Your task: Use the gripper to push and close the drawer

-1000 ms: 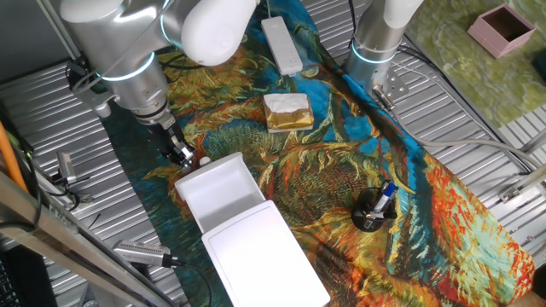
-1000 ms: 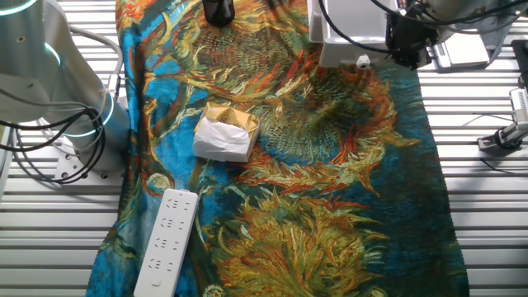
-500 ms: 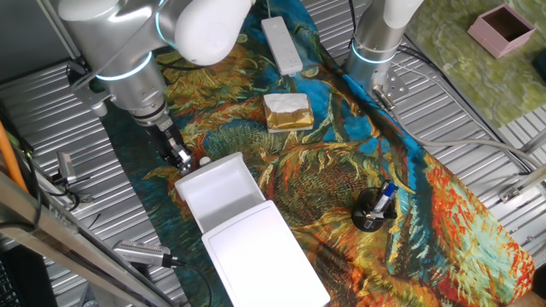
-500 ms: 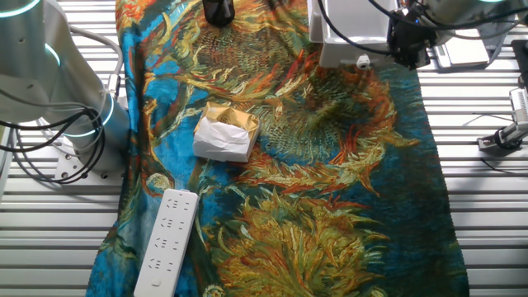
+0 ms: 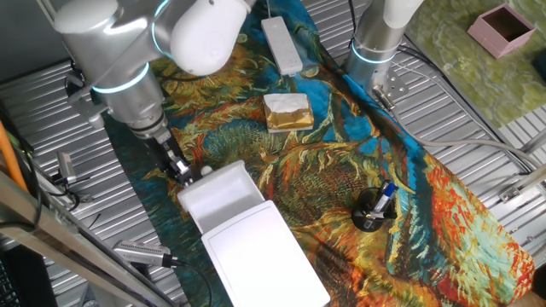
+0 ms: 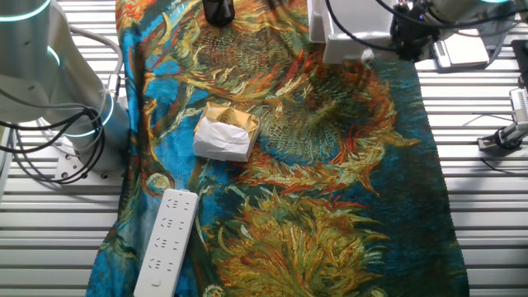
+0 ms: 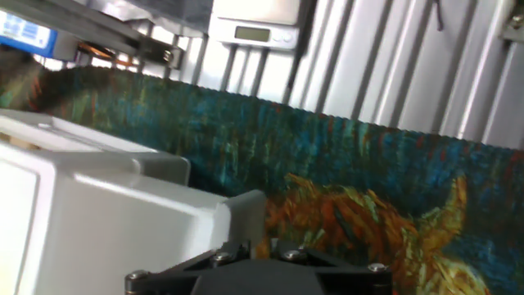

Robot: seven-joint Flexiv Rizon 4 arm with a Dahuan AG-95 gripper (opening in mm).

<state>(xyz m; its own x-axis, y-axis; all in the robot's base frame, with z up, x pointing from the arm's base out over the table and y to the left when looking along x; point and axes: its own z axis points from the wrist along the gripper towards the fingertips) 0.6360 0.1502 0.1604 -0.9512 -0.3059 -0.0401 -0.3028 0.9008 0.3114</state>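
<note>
The drawer (image 5: 220, 192) is a shallow white tray that sticks out from under the flat white cabinet top (image 5: 264, 256). Its small round knob (image 6: 365, 54) faces my gripper. My slim black gripper (image 5: 180, 167) is low at the drawer's front and touches it beside the knob; its fingers look shut and hold nothing. In the other fixed view the gripper (image 6: 404, 40) is at the top right, against the drawer (image 6: 351, 33). In the hand view the white drawer and cabinet fill the lower left, right ahead of the gripper's black base (image 7: 254, 274).
A gold-and-white square block (image 5: 287, 112) and a white power strip (image 5: 282, 44) lie on the patterned cloth. A black pen holder (image 5: 372, 210) stands at the right. The second silver arm's column (image 5: 380, 38) stands at the back. A pink box (image 5: 503, 27) sits at the far right.
My gripper has pushed against the drawer's front. The drawer has slid a little way in under the cabinet top.
</note>
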